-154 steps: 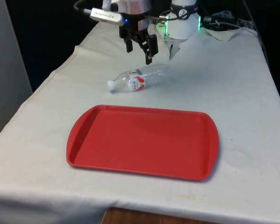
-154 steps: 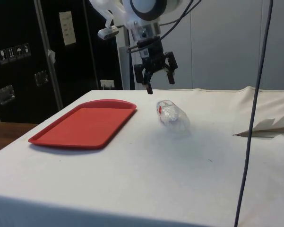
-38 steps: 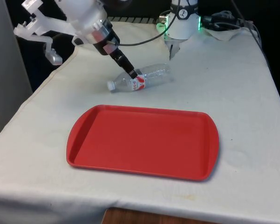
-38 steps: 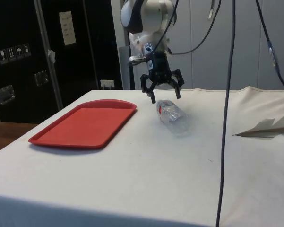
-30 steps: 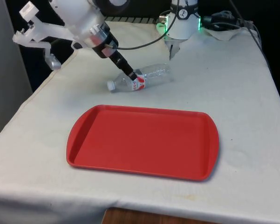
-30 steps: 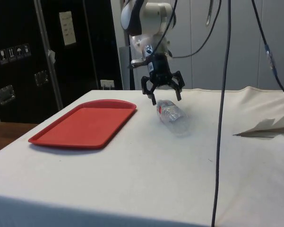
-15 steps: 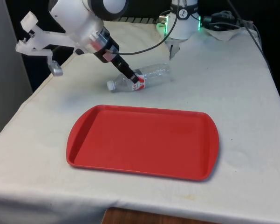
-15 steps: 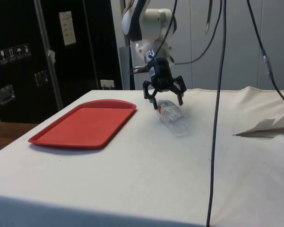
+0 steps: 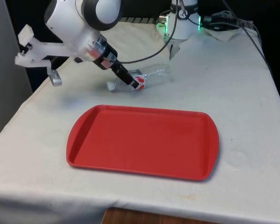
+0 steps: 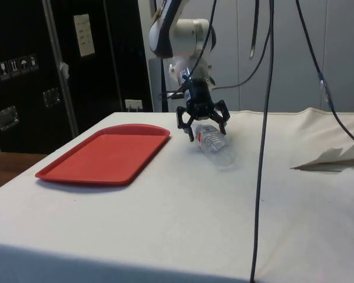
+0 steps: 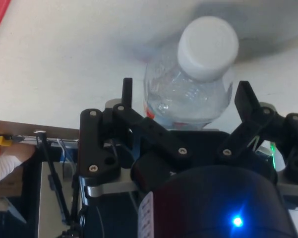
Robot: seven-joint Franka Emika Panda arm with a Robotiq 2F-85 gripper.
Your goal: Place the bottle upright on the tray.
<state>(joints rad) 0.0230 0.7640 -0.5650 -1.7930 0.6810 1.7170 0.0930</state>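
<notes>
The white-clothed table carries 1 red tray, with nothing on it. Beyond the tray, 1 clear bottle lies on its side. The gripper straddles the bottle near its cap end, jaws spread wide, gripping nothing.

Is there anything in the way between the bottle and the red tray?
Nothing visible. The bottle lies on its side on the white cloth, just beyond the far edge of the red tray, with bare cloth between them. The tray's surface is bare. The gripper has its fingers open on either side of the bottle.
</notes>
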